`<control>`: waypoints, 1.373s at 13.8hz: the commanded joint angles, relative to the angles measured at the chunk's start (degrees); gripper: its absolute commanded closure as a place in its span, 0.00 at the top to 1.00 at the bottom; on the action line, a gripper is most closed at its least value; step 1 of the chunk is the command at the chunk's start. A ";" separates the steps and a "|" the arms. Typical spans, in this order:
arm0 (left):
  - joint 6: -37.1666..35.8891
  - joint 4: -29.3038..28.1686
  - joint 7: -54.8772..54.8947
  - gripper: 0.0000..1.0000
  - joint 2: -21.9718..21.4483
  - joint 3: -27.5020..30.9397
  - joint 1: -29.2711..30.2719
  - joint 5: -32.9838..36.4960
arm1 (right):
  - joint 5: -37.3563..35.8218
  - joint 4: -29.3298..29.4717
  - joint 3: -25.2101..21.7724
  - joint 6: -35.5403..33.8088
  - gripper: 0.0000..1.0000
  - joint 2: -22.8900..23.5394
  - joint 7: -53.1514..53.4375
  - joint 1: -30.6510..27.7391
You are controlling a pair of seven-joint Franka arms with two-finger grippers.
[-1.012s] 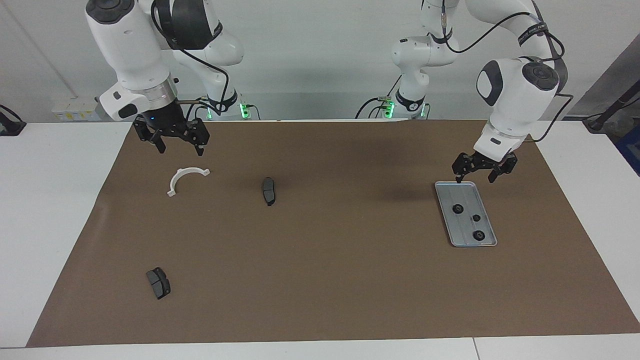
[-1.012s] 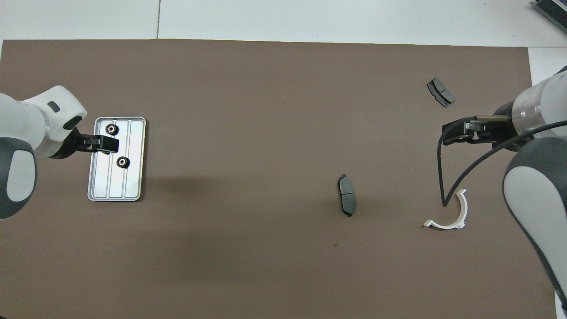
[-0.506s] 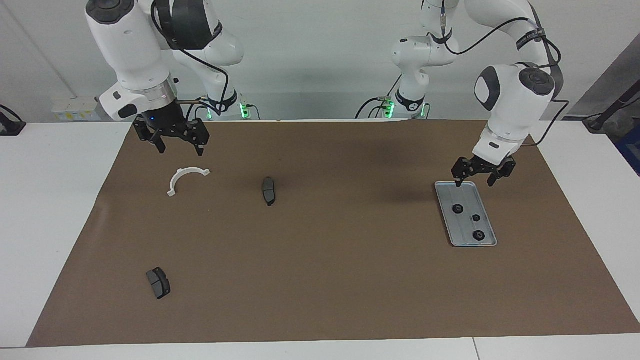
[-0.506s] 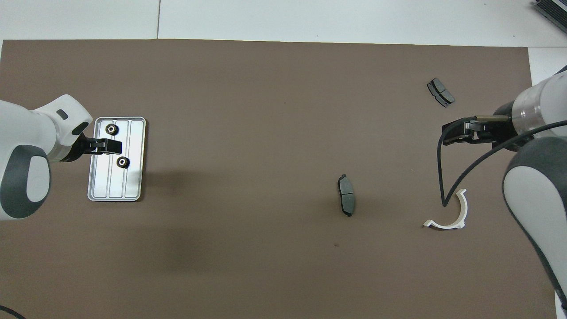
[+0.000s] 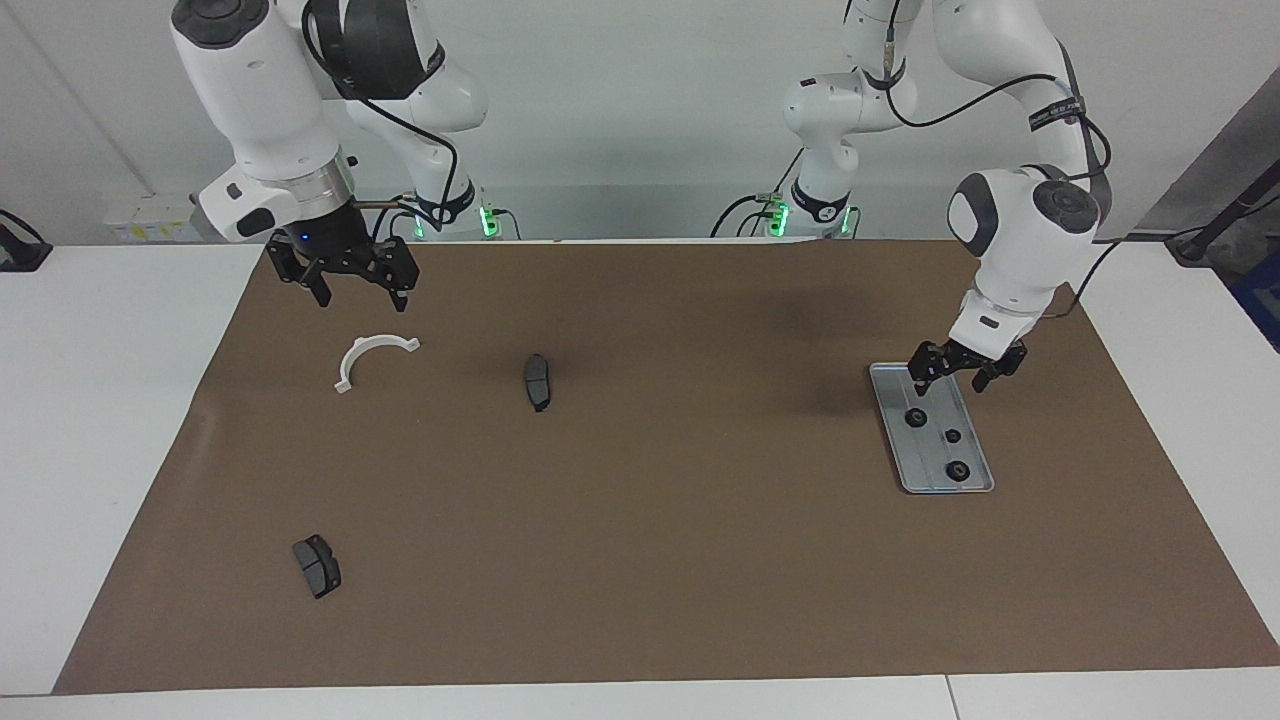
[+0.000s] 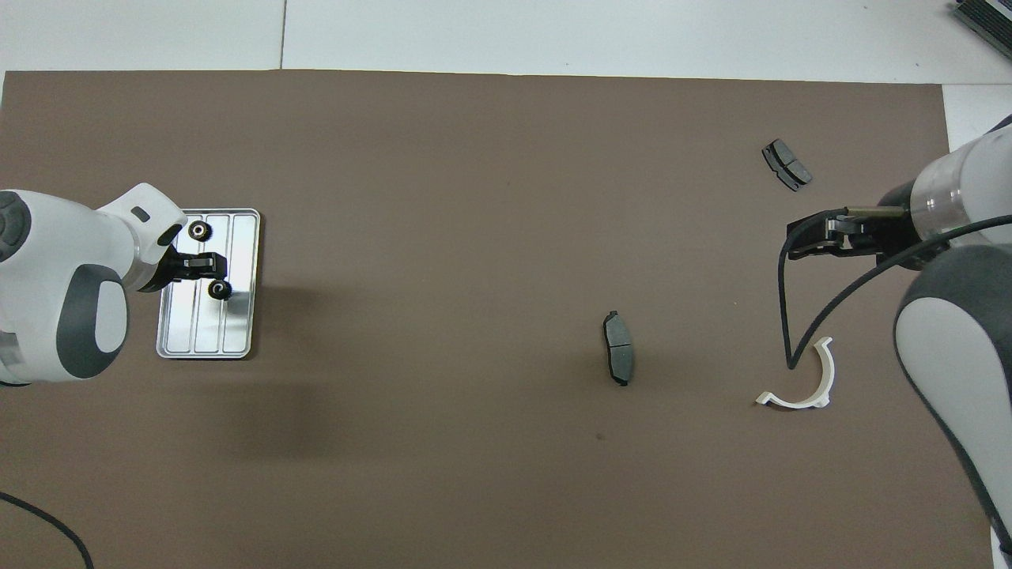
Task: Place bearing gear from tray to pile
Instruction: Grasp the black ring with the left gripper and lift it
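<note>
The silver tray [image 5: 928, 452] lies on the brown mat at the left arm's end of the table, also in the overhead view [image 6: 237, 316]. Three black bearing gears lie in it [image 5: 913, 417] [image 5: 952, 436] [image 5: 958, 471]. The overhead view shows two gears [image 6: 217, 290] [image 6: 199, 231]; the left arm hides the third. My left gripper [image 5: 951, 382] [image 6: 207, 265] is open and empty, low over the tray's middle. The pile's white half-ring bracket [image 5: 352, 357] [image 6: 829, 371] and brake pads [image 5: 538, 381] [image 5: 317, 565] lie at the right arm's end. My right gripper [image 5: 360, 298] [image 6: 798, 241] waits open above the mat, near the bracket.
The brown mat [image 5: 650, 520] covers most of the white table. In the overhead view the brake pads show mid-mat [image 6: 619, 348] and farther from the robots [image 6: 786, 164]. A black cable [image 6: 783, 316] hangs from the right arm over the bracket.
My left gripper has moved down and toward the tray's middle, closer to the gears. The right arm and all parts have stayed still.
</note>
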 commanded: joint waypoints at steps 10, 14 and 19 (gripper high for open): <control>5.86 -4.22 -1.50 0.50 2.66 -0.01 -0.01 -0.22 | 1.75 -0.05 0.12 -0.87 1.00 -0.08 -1.97 -0.66; 5.42 -4.22 -1.50 0.35 2.66 -0.01 0.07 -0.22 | 1.75 0.04 0.12 -0.87 1.00 -0.08 -1.97 -0.57; 2.62 1.73 -1.85 0.11 3.89 -0.09 -0.54 -0.31 | 1.22 0.04 0.21 -0.96 1.00 -0.08 -2.15 -0.31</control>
